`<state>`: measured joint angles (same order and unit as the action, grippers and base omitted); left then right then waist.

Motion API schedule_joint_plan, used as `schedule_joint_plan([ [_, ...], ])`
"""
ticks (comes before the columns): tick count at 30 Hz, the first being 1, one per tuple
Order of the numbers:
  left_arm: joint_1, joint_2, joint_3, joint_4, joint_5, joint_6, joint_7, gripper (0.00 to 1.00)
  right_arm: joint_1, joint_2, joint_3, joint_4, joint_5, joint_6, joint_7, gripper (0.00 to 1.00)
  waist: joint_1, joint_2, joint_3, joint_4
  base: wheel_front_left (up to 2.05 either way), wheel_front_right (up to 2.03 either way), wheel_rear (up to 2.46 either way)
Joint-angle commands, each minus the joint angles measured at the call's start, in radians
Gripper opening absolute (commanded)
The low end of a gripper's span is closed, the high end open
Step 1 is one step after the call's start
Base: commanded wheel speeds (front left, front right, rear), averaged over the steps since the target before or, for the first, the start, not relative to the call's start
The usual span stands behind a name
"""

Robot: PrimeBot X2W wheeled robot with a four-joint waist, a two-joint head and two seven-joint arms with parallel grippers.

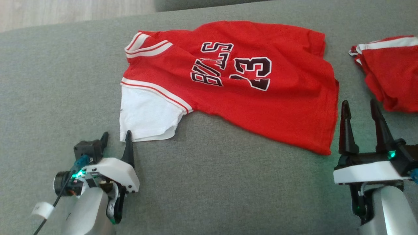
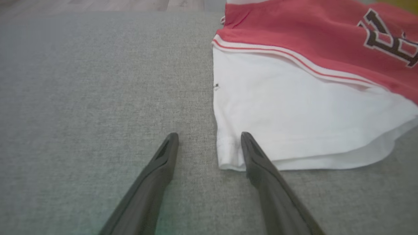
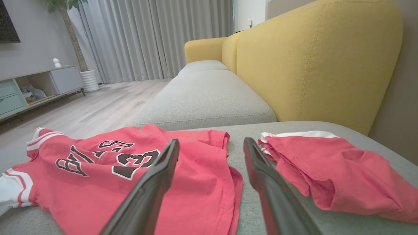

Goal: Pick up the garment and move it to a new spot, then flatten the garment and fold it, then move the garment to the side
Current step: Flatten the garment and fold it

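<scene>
Jersey point(image 1: 248, 81), red w/ white sleeve, lies spread mid-frame on grey sofa seat point(image 1: 212, 182). Left pincer point(image 1: 117, 133), lower left, jaws apart, one finger at sleeve corner. Right pincer point(image 1: 359, 102), lower right, jaws apart, empty, near jersey hem.

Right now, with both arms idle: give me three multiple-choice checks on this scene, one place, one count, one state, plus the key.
1. The left gripper is: A) at the white sleeve's near corner; B) over the number 23; C) by the sofa back.
2. Red garments on the grey cushion: A) one; B) two; C) three.
3. The right gripper is: A) shut on a hem; B) shut, empty; C) open, empty.

Key: 1A, the left wrist view shows one finger on either side of the sleeve's edge. 2B, the Bulls jersey plus a crumpled red garment to its right. 3C, fingers apart with nothing between them.
</scene>
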<state>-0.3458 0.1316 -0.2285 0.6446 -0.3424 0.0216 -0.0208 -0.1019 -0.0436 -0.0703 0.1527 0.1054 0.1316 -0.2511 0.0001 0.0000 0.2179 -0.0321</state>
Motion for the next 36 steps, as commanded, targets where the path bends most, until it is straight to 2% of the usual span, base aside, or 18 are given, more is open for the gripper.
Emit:
schedule_joint_plan([
  [1,-0.037,0.028,0.023,-0.01,-0.004,0.005,0.0,1.0,-0.033,-0.007,0.023,-0.035,0.001,-0.001,-0.011,1.0,-0.0001,0.0,0.008,-0.009,0.0,0.0,0.0],
  [5,-0.049,0.029,0.013,0.016,-0.007,-0.005,0.014,1.0,-0.034,-0.007,0.017,-0.036,0.003,-0.001,-0.011,1.0,-0.0001,0.0,0.014,-0.016,0.0,0.0,0.0],
  [6,-0.05,0.028,0.006,0.021,-0.008,-0.012,0.021,0.95,-0.034,-0.007,0.017,-0.036,0.003,-0.001,-0.011,1.0,-0.0001,0.0,0.015,-0.018,0.0,0.0,0.0],
  [7,-0.051,0.027,0.0,0.026,-0.008,-0.019,0.028,0.45,-0.034,-0.007,0.017,-0.035,0.003,-0.001,-0.011,1.0,-0.0001,0.0,0.014,-0.019,0.0,0.0,0.0],
  [8,-0.052,0.027,-0.006,0.028,-0.008,-0.025,0.033,0.0,-0.034,-0.007,0.017,-0.034,0.003,-0.001,-0.011,1.0,-0.0001,0.0,0.013,-0.019,0.0,0.0,0.0],
  [15,-0.043,0.027,-0.023,0.025,-0.014,-0.049,0.03,0.0,-0.035,-0.007,0.014,-0.023,0.003,-0.001,-0.011,1.0,-0.0001,0.0,-0.008,-0.024,0.0,0.0,0.0],
  [19,-0.048,0.032,-0.004,-0.013,-0.02,-0.036,-0.038,0.0,-0.027,-0.007,0.01,0.004,-0.004,-0.001,-0.011,1.0,-0.0001,0.0,-0.026,-0.026,0.0,0.0,0.0],
  [21,-0.051,0.033,0.005,-0.046,-0.021,-0.032,-0.088,0.0,-0.023,-0.007,-0.027,0.027,-0.006,-0.001,-0.01,1.0,-0.0001,0.0,-0.037,-0.026,0.0,0.0,0.0],
  [27,-0.041,0.028,0.023,-0.13,-0.018,-0.017,-0.203,0.0,-0.009,-0.007,-0.03,0.134,0.004,-0.001,0.054,1.0,-0.0001,0.0,-0.072,-0.025,0.0,0.0,0.0],
  [30,-0.022,0.024,0.029,-0.176,-0.011,-0.006,-0.224,0.0,-0.009,-0.007,-0.011,0.19,0.055,-0.001,0.085,1.0,-0.0001,0.0,-0.084,-0.024,0.0,0.0,0.0],
  [36,0.0,0.022,0.041,-0.258,0.004,0.0,-0.238,0.0,-0.016,-0.007,0.063,0.289,0.068,-0.001,0.151,1.0,-0.0001,0.0,-0.083,-0.01,0.0,0.0,0.0],
])
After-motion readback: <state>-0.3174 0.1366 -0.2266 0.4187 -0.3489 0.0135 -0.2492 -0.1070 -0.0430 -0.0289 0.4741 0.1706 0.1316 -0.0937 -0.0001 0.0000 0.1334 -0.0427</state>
